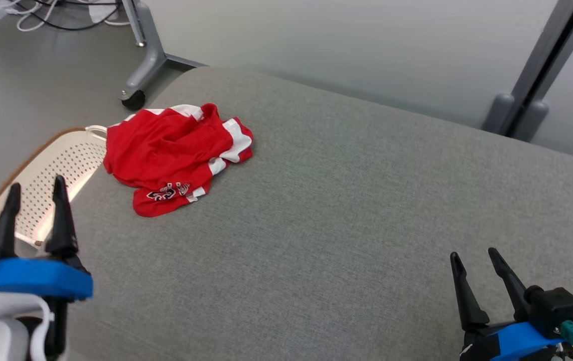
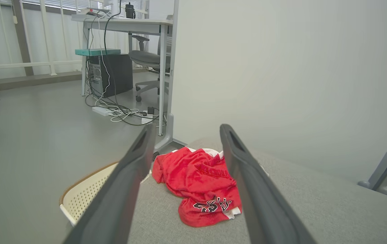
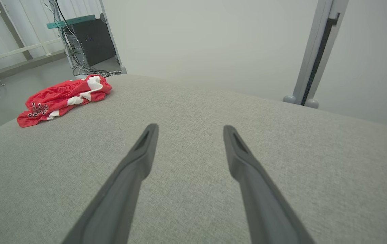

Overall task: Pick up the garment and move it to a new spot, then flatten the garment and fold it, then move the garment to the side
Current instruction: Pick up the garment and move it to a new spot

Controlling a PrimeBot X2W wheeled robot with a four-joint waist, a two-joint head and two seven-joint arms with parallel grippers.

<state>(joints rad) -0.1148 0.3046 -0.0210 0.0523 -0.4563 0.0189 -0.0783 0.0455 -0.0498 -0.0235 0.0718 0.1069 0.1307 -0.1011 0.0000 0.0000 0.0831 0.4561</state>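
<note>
Garment: red, thin sporty knit, white side bands, black-and-white lettering on one hem. Crumpled into a low, lobed heap at the tabletop's far left corner, reaching its left edge.

Tabletop: grey cloth cover, fine even weave, flat, corner rounded.

Just beside the tabletop's left edge and lower down: cream perforated basket, curved, brown rim. Past the far left corner: grey desk leg on a black caster, cables on the floor. Behind the far edge: pale smooth partition, with a grey post toward the far right.

Left gripper at the tabletop's near left corner, fingers spread wide, empty, aimed at the heap. Right gripper over the near right part, also spread wide and empty, well apart from the garment.

Heap's long axis roughly from the tabletop's far edge toward its near edge, slightly slanted. Lettered hem at the near end, white-banded folds on the far right side.
</note>
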